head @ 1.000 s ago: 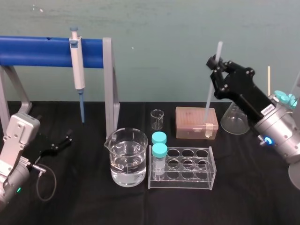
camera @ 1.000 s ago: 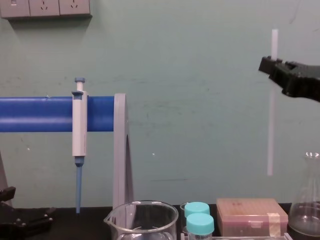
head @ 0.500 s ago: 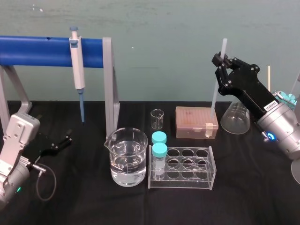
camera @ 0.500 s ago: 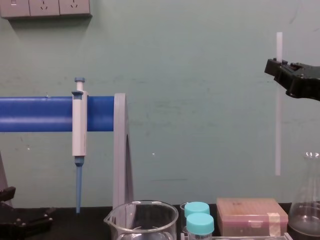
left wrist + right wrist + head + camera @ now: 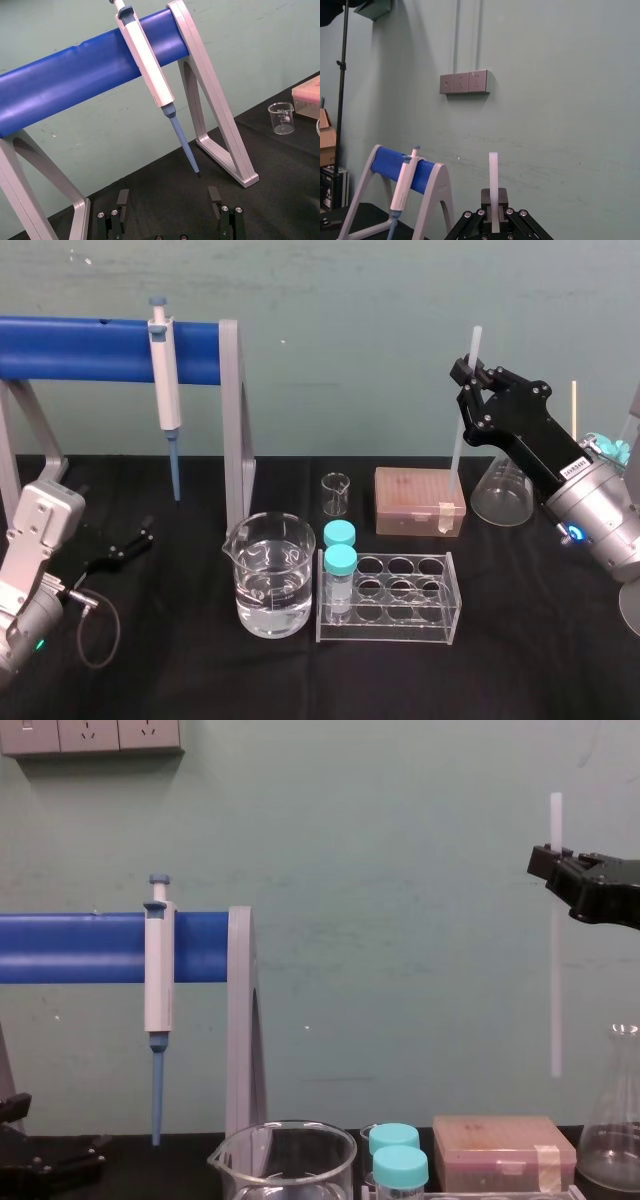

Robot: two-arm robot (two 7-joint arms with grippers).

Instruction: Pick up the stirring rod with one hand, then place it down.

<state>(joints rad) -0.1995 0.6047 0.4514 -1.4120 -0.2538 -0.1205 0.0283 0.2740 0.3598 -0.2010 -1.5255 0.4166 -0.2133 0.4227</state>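
— Where is the rod [image 5: 459, 435]?

— Up in the air over the back right of the table [image 5: 520, 640]. It looks upright from the chest and leans a little in the head view. Its lower end hangs in line with the right part of the tan box [image 5: 418, 502], and it does not touch it.

— What has hold of it?

— The right gripper [image 5: 468, 375]. Its fingers are closed tight on the rod near the top. A short stub stands up past them, plain in the right wrist view.

— And the left gripper [image 5: 167, 205]?

— Low at the left of the table, near the blue stand [image 5: 80, 348] where the pipette [image 5: 163, 380] hangs. Its fingers are spread wide with nothing between them.

— Any writing to read?

— There is a white label [image 5: 573, 466] on the right arm with dark print, too small to make out. The small beaker [image 5: 282, 119] has printed marks, possibly a scale, and I cannot read those either.
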